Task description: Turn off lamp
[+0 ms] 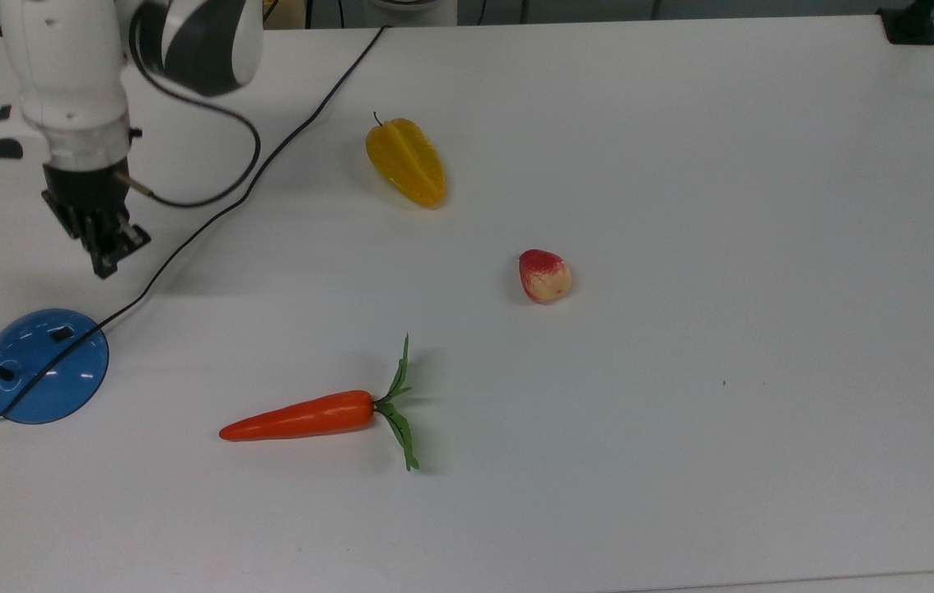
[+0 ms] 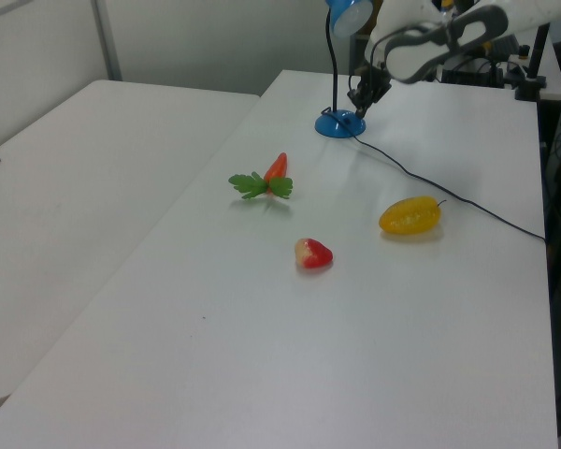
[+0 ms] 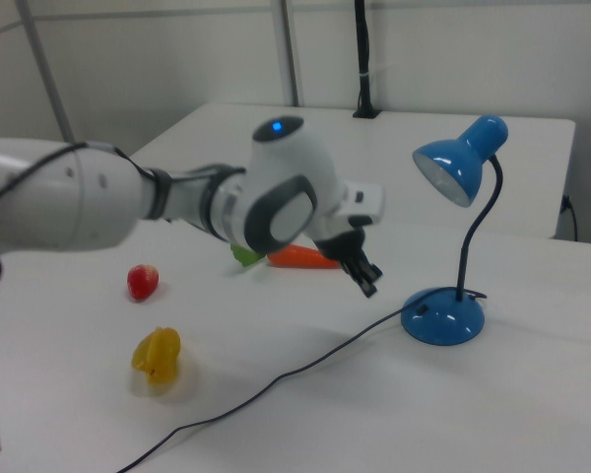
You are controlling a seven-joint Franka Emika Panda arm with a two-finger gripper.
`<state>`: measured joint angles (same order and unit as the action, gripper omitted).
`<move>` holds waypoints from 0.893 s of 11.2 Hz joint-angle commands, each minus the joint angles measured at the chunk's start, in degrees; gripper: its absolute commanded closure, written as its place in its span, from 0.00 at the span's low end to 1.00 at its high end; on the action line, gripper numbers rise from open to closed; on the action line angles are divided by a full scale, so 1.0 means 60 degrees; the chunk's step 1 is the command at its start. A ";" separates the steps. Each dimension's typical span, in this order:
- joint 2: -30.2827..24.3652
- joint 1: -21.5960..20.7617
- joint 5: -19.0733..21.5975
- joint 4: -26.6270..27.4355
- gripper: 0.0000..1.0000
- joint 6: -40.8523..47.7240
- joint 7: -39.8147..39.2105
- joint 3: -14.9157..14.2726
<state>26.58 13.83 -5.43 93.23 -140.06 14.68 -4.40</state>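
Counting what lay on the desk (image 1: 681,165), I found one lamp (image 1: 45,366), one carrot (image 1: 302,416), one yellow starfruit (image 1: 406,161) and one red-and-cream strawberry-like fruit (image 1: 544,276). My jaws (image 1: 107,262) hung in the upper left of the top view, above the desk and apart from the lamp, pointing down; the fingers sat close together with nothing between them.

The lamp stood at the left edge of the top view, its glossy blue dome base on the desk, with one small black rocker switch (image 1: 62,333) on the part of the base nearest my jaws. One thin black stem (image 3: 470,251) rose from the base in the right view and curved up to one blue shade (image 3: 458,160). One long black cord (image 1: 269,156) ran from the base past my jaws toward the upper edge of the top view.

The carrot lay lower centre in the top view, green leaves toward the top view's right. The starfruit lay in the upper middle, the red fruit near the centre, each well apart from the others.

The desk was plain white. In the left view a second white desk (image 2: 65,187) stood beside it on the left view's left, with pale wall panels behind.
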 commanded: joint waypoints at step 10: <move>-0.5632 -0.1352 0.0611 0.1717 0.00 0.7758 -0.3509 0.0294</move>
<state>-6.18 5.22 -3.44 101.31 -94.03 1.80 -2.20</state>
